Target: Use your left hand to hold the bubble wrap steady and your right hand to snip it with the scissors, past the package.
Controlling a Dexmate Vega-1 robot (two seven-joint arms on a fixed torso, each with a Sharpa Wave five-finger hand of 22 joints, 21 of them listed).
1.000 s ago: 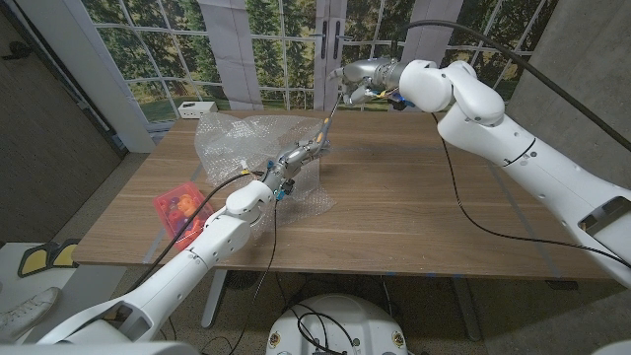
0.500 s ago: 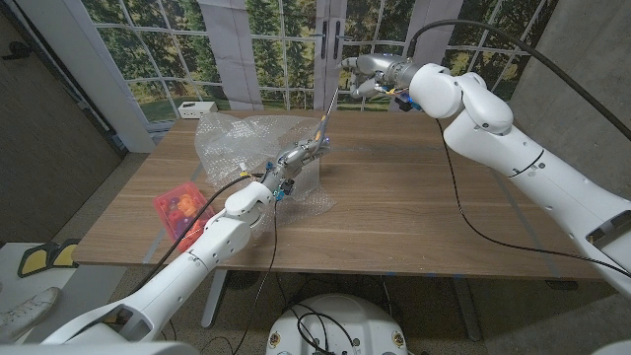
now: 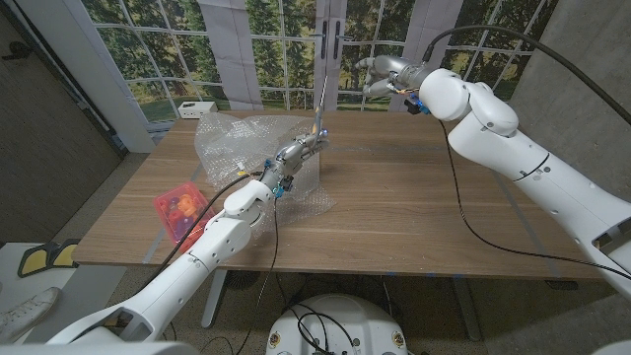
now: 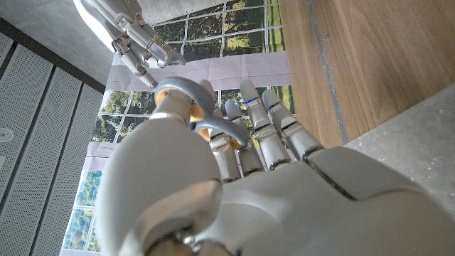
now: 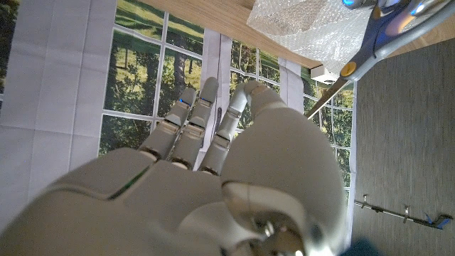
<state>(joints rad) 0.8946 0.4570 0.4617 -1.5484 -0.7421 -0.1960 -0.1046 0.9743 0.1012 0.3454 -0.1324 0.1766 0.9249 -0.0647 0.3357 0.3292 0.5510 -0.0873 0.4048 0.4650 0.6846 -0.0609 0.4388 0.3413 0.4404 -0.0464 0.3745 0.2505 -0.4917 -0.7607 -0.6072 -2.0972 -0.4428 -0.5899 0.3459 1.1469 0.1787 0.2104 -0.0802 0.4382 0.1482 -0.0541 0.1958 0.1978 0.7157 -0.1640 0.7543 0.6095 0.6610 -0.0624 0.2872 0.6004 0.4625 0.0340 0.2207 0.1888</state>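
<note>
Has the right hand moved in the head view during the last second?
Yes. The right hand has shifted toward picture right along the window behind it, away from the scissors.

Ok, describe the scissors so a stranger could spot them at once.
Find the wooden table, then the crumpled bubble wrap at its far left. The left hand over the wrap holds the scissors: thin, grey-handled, with a yellow pivot, blades standing up toward the windows.
</note>
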